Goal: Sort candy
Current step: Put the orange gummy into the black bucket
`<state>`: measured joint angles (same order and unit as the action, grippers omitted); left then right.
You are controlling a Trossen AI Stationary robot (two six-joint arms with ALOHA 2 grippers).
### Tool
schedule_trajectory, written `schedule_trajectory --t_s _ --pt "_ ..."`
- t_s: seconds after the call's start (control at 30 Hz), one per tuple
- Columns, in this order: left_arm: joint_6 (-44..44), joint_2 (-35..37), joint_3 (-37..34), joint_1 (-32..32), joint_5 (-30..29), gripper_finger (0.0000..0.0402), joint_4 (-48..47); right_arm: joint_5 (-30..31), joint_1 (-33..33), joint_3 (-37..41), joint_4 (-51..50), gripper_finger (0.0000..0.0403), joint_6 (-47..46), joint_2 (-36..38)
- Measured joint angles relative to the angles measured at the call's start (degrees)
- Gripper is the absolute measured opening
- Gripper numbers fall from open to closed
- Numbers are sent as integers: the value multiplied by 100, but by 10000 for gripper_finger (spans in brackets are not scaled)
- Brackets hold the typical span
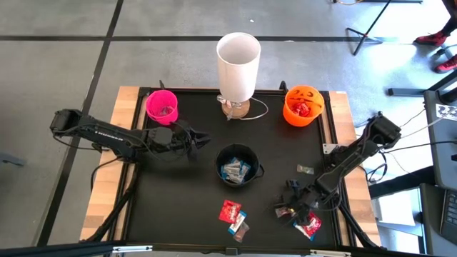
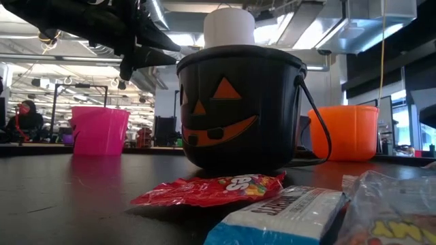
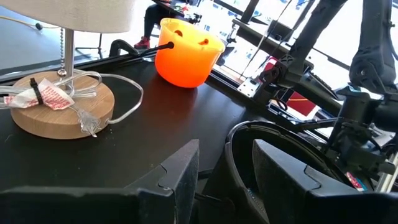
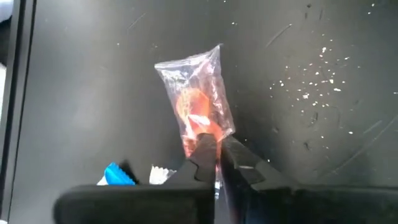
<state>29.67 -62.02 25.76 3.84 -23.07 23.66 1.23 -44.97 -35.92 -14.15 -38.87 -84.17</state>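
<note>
Candy lies loose at the mat's near edge: a red packet (image 1: pixel 230 210), a blue-and-white bar (image 1: pixel 235 225), another red packet (image 1: pixel 309 225) and a greyish wrapper (image 1: pixel 305 169). The black pumpkin bucket (image 1: pixel 238 165) in the middle holds blue-and-white bars. The pink cup (image 1: pixel 161 105) stands at the far left, the orange pumpkin bucket (image 1: pixel 303 106) at the far right. My right gripper (image 4: pixel 215 144) is down at the near right (image 1: pixel 293 207), shut on a clear-wrapped orange-red candy (image 4: pixel 198 93). My left gripper (image 3: pixel 227 180) hangs open left of the black bucket (image 1: pixel 202 140), holding nothing. My right gripper pinches the clear wrapper's near end (image 4: pixel 202 132) between its two fingertips (image 4: pixel 235 152). The fingers slant down from above and point along the wrapper. The rest of the candy stretches away from them and lies on the black mat.
A white lamp (image 1: pixel 238 63) on a wooden base (image 3: pixel 59 106) stands at the far middle, its cord looped on the mat. A blue wrapper (image 4: pixel 118 175) lies close beside my right gripper. Free mat shows between the black bucket and the left edge.
</note>
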Motion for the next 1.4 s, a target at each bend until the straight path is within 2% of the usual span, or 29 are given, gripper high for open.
schedule_trajectory --t_s 0.27,0.67,0.73,0.87,1.03,1.17,1.3,1.4 --pt "22 0 0 0 -2 143 0 629 160 8 -349 18 61 572" --pt "30 0 0 0 14 143 68 1940 955 6 -206 2 1260 2019" --pt "27 -2 -2 0 22 143 266 2232 1139 6 -126 2 1557 2222" --pt "-175 -2 -2 0 269 143 1287 2868 1615 4 376 2 2360 2429" --pt "-535 -105 21 -55 300 144 2074 3271 2509 4 1111 2 3406 2429" --pt "-595 -376 319 -273 516 155 2063 3169 3376 3 1852 2 3784 2429" --pt "-629 -919 879 -506 997 186 2001 2524 4073 2 2554 2 4039 2378" --pt "-631 -1352 1383 -685 1071 213 1616 2021 4399 -2 3016 2 4065 2316"
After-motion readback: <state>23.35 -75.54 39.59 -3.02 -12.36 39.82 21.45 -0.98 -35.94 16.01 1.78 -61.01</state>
